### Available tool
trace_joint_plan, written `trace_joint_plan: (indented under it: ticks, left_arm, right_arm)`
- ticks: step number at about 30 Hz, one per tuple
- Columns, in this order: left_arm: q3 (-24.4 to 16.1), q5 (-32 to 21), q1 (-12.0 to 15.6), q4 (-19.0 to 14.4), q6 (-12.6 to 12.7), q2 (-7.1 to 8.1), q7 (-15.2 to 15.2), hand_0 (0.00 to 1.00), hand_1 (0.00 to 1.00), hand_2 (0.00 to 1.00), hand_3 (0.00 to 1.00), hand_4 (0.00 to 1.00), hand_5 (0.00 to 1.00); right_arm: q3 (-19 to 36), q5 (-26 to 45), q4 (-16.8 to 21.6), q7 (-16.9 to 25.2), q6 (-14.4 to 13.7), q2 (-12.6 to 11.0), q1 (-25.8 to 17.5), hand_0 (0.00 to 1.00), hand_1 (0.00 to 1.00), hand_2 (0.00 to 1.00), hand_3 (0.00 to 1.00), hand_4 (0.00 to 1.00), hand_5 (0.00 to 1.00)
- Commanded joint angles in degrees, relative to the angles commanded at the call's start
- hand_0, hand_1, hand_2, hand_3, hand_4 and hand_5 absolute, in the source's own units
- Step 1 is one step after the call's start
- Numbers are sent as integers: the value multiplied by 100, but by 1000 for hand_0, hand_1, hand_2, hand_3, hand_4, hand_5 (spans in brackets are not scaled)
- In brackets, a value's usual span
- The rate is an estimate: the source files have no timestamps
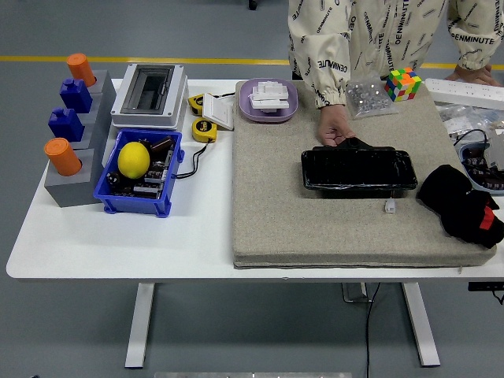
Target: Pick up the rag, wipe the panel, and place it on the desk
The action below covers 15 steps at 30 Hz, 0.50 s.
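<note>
A glossy black panel (358, 170) lies flat on the beige mat (276, 205) that covers the table's right part. At the panel's far edge a small dark piece pokes out. A person's hand (335, 132) reaches down from the far side and rests on it. The rag (463, 206), black with a red mark, sits on the mat just right of the panel, apart from it. Its shape is bunched and hard to read. My arms do not show.
A tiny white part (390, 206) lies just in front of the panel. A blue bin (138, 197) holding a lemon (134, 159), a grey block stand (75, 169), a white box (150, 94), a purple tray (268, 101) and a colour cube (403, 83) ring the mat.
</note>
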Motion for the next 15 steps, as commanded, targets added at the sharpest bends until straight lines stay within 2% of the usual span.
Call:
trace_joint_plan:
  ticks: [5, 15]
  left_arm:
    - [29, -11, 10, 3, 0, -2, 2, 610, 641, 655, 561, 627, 438]
    - [75, -16, 34, 1, 1, 26, -1, 611, 641, 654, 562, 626, 437]
  right_arm:
    - [-83, -923, -167, -178, -57, 4, -10, 880, 823, 882, 855, 998, 779]
    - [-135, -3381, -626, -624, -277, 199, -118, 883, 826, 889, 862, 998, 759]
